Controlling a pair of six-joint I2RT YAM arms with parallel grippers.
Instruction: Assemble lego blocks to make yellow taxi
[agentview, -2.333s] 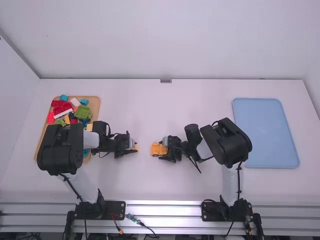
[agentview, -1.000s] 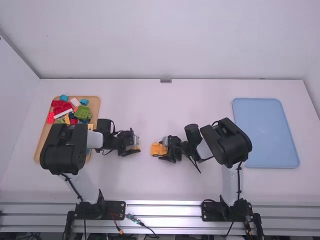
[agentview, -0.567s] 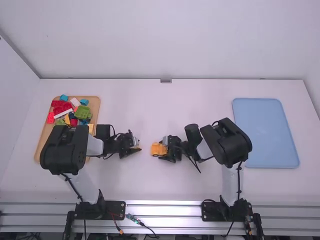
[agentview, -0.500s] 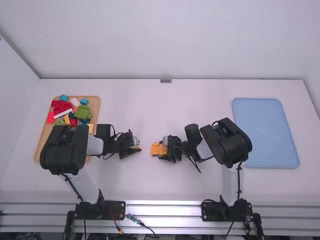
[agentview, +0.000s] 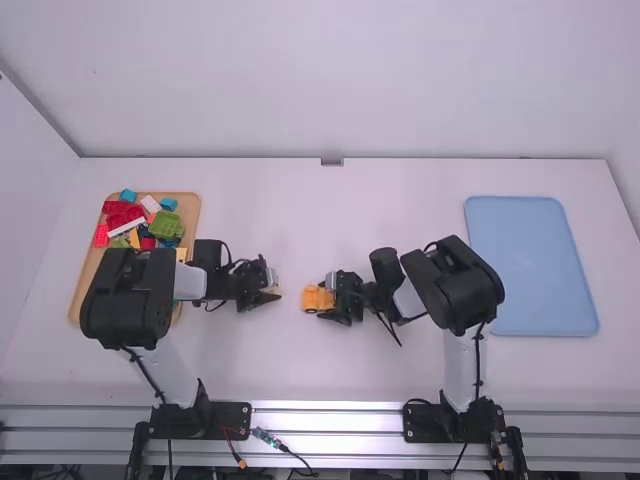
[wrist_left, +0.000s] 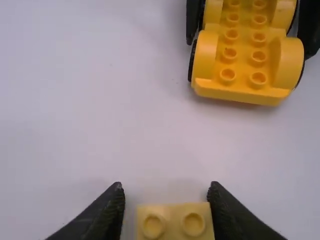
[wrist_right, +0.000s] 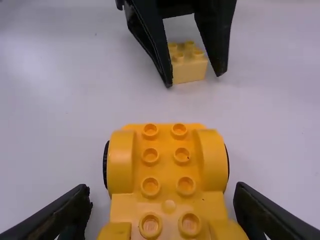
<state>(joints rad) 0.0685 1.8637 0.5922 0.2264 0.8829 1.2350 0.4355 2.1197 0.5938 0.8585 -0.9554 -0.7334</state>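
Observation:
Light yellow brick (agentview: 272, 285) is between the fingers of my left gripper (agentview: 272, 287), left of the chassis. In the left wrist view my left gripper (wrist_left: 166, 200) stands slightly open around the brick (wrist_left: 175, 222), with a narrow gap on one side. The right wrist view has this brick (wrist_right: 189, 70) studs up. An orange-yellow wheeled chassis (agentview: 317, 299) stands on the table, my right gripper (agentview: 334, 298) at its far end from the brick. My right gripper (wrist_right: 164, 187) is open around that end of the chassis (wrist_right: 167, 165), whose studs face up.
A wooden tray (agentview: 88, 275) of red, green, blue, white and yellow bricks lies at the left, partly under the left arm. A blue tray (agentview: 530, 265) lies at the right. White table (agentview: 330, 215) stretches beyond both arms.
My left gripper has shifted slightly right and its fingers have opened from the light yellow brick. My right arm and the chassis have stayed in place.

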